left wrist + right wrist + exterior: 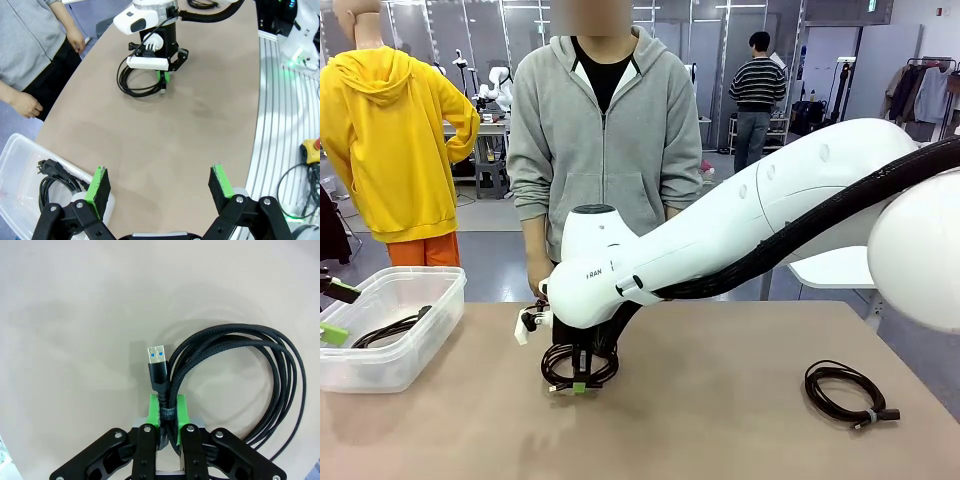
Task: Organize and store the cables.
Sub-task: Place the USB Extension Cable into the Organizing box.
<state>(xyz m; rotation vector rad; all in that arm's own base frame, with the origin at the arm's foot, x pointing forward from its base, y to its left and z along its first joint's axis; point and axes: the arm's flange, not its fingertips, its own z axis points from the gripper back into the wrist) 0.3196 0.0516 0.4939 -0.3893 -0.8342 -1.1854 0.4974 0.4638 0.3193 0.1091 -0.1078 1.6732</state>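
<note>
While the right end effector (168, 404) pinches a coiled black braided cable (210, 342) at desk (720, 420) centre, left end effector (160, 187) hangs wide; clear plastic bin (370, 365) at 9 o'clock edge, open desk between.

Light: bright, even indoor light falling from overhead.
Shadows: soft and pale; a faint grey one lies just left of the cable (287, 370) on the table (75, 315).
Glare: mild sheen on the white arm (800, 190) and the clear bin (390, 275).
Focus: near things are crisp; the far room is slightly soft.
Distortion: the table's edges bow in the left wrist view.
</note>
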